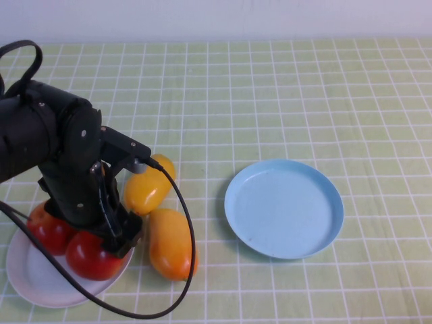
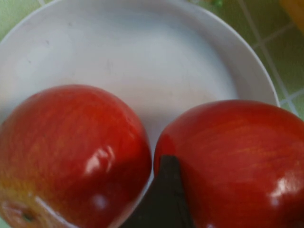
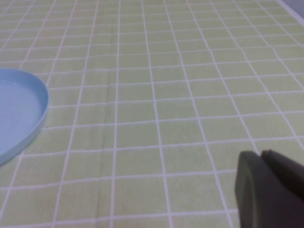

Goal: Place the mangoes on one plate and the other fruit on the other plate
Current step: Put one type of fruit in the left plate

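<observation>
The left arm bends down over the white plate point(image 1: 27, 280). The left gripper point(image 1: 116, 239) touches an apple point(image 1: 91, 255) (grip unclear). The right gripper point(image 3: 270, 194) hangs above the cloth.

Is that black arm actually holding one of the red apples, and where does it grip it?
Cannot be told. The left pincer sits over two round red apples on the white plate; one finger lies between them. The right pincer holds nothing.

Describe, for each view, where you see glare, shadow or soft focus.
High view: even light, soft shadow under the left gripper on the white plate. Left wrist view: white glare spots on both apples, everything soft at close range. Right wrist view: the right gripper is a blurred dark shape; blue plate evenly lit.
</observation>
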Controlling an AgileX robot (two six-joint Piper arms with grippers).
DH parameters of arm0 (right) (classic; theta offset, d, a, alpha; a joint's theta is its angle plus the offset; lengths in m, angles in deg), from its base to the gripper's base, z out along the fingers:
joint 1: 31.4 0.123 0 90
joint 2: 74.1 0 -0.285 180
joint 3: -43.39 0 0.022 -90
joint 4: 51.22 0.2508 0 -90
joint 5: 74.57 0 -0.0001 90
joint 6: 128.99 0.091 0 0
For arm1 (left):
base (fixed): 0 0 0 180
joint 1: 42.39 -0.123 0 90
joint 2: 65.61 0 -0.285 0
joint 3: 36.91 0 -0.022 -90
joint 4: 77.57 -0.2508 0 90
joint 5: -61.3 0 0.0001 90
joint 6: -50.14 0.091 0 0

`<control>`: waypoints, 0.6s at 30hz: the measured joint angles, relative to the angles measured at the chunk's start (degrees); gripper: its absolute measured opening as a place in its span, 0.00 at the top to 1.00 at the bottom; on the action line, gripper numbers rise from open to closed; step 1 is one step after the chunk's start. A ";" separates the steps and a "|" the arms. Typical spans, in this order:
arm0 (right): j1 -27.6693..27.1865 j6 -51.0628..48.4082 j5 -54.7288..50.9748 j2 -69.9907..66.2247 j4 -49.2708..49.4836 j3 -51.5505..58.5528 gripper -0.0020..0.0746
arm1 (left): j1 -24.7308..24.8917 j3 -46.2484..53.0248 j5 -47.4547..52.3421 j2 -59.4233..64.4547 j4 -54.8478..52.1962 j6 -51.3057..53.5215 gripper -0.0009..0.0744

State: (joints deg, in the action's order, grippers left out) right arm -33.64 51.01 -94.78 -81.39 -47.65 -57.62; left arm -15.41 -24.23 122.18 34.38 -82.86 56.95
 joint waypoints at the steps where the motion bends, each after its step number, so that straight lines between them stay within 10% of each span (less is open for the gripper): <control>1: 0.00 0.00 0.00 0.00 0.00 0.00 0.99 | 0.00 0.00 0.00 0.00 0.00 0.00 0.22; 18: 0.00 0.00 0.00 0.00 0.00 0.00 0.99 | 0.00 -2.33 2.38 -0.62 -0.33 -2.50 0.10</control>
State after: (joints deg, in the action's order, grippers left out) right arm -33.64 51.01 -94.78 -81.39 -47.65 -57.62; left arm -15.41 -26.57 124.55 33.76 -83.19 54.45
